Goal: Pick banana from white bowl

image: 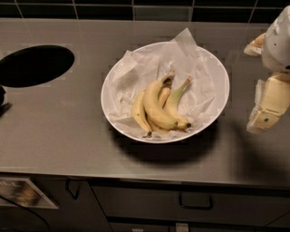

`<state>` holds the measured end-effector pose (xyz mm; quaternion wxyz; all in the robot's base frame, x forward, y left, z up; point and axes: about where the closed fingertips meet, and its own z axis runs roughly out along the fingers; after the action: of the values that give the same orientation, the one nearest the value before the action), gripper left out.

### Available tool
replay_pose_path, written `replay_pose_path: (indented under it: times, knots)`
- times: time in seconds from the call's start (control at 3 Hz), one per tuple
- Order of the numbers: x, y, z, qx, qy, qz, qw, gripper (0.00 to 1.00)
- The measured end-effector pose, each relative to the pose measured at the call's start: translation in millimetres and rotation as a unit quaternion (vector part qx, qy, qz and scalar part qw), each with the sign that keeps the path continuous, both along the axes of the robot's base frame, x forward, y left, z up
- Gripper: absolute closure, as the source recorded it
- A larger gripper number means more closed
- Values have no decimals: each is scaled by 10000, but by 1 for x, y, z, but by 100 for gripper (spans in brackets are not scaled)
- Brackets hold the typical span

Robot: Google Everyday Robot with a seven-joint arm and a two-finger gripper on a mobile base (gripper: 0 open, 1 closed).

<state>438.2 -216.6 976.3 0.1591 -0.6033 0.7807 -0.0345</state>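
- Drawer fronts with dark handles sit closest, below the edge of the grey tabletop.
- The white bowl rests mid-tabletop, lined with crumpled white paper.
- Inside it four bananas lie bunched together. The banana with the thin greenish stem is rightmost, touching the thick banana; a paler banana lies on the left.
- The gripper hangs at the right edge, beside the bowl but apart from it, jaws spread wide with nothing between them.
- A round black opening sits far left, and dark tiles run behind.
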Motion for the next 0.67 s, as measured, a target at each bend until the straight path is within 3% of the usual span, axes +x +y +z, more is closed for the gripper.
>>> replay_pose_path:
  times: [0.67]
  knots:
    - [0,6,-1,108,-43,-2,9999,0]
